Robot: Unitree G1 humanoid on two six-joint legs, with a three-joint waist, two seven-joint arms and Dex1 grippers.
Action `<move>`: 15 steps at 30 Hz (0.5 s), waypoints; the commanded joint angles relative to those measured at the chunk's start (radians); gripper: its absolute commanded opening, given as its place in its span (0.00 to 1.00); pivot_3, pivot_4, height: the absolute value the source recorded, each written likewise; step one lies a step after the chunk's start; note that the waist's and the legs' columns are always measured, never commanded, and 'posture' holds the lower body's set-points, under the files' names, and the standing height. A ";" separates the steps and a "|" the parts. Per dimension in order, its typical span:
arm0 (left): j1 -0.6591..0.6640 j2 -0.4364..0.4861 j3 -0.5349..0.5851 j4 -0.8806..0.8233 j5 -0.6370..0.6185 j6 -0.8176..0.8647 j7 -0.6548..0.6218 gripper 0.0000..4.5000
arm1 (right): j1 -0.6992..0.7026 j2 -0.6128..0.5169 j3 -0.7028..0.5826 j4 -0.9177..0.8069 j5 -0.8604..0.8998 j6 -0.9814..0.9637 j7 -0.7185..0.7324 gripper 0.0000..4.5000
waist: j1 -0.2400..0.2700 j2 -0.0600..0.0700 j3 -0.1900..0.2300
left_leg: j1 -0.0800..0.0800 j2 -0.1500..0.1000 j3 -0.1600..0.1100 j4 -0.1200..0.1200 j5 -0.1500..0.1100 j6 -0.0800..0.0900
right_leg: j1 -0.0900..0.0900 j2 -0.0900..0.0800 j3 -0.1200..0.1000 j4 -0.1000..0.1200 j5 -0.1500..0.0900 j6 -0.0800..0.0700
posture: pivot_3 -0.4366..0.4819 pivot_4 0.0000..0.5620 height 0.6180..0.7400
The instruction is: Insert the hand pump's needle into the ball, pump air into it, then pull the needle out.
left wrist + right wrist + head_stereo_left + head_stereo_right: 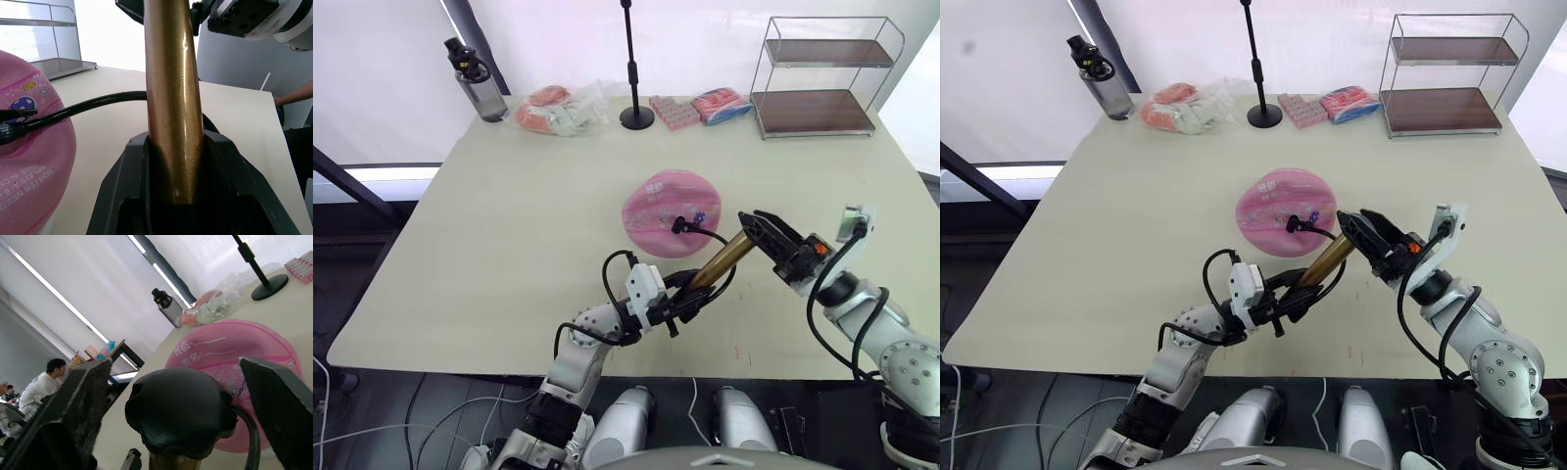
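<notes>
The pink ball (668,211) lies flattened at the table's middle. A black fitting (680,225) on the end of the thin black hose (88,105) sits at its valve; the needle's pin is hidden. The hand pump (720,262) slants up to the right in front of the ball, its bronze barrel (171,98) clamped at the lower end by my left gripper (690,292), which is shut on it. My right gripper (754,227) is open, its fingers (78,401) straddling the pump's black handle cap (181,411) with a gap on each side.
Along the far edge stand a water bottle (475,83), a bag of packets (558,110), a black stand pole (631,69), pink packets (675,111) and a wire shelf rack (818,78). People sit beyond the table (44,382).
</notes>
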 commanded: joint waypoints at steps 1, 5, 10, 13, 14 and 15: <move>-0.004 -0.006 0.007 -0.041 -0.013 -0.022 -0.002 0.22 | -0.017 0.001 -0.002 -0.025 0.005 -0.012 0.016 0.51 | 0.000 0.000 0.000 | 0.000 0.000 0.000 0.000 0.000 0.000 | 0.000 0.000 0.000 0.000 0.000 0.000 | 0.48 0.27 0.96; -0.001 -0.006 0.005 -0.043 -0.013 -0.021 -0.001 0.22 | -0.014 0.000 -0.001 -0.027 0.004 -0.011 0.017 0.51 | 0.000 0.000 0.000 | 0.000 0.000 0.000 0.000 0.000 0.000 | 0.000 0.000 0.000 0.000 0.000 0.000 | 0.48 0.27 0.96; -0.001 -0.005 0.006 -0.039 -0.013 -0.023 -0.002 0.22 | -0.013 0.003 0.003 -0.028 0.000 -0.011 0.015 0.51 | 0.000 0.000 0.000 | 0.000 0.000 0.000 0.000 0.000 0.000 | 0.000 0.000 0.000 0.000 0.000 0.000 | 0.48 0.27 0.96; -0.002 -0.005 0.007 -0.037 -0.016 -0.019 -0.004 0.22 | -0.014 0.006 0.004 -0.028 0.001 -0.011 0.014 0.49 | 0.000 0.000 0.000 | 0.000 0.000 0.000 0.000 0.000 0.000 | 0.000 0.000 0.000 0.000 0.000 0.000 | 0.48 0.27 0.96; -0.002 -0.004 0.007 -0.037 -0.024 -0.010 -0.009 0.22 | -0.015 0.007 0.004 -0.028 0.001 -0.012 0.014 0.47 | 0.000 0.000 0.000 | 0.000 0.000 0.000 0.000 0.000 0.000 | 0.000 0.000 0.000 0.000 0.000 0.000 | 0.48 0.27 0.96; -0.002 -0.003 0.008 -0.039 -0.032 -0.001 -0.014 0.22 | -0.015 0.008 0.004 -0.028 0.002 -0.012 0.014 0.47 | 0.000 0.000 0.000 | 0.000 0.000 0.000 0.000 0.000 0.000 | 0.000 0.000 0.000 0.000 0.000 0.000 | 0.48 0.27 0.96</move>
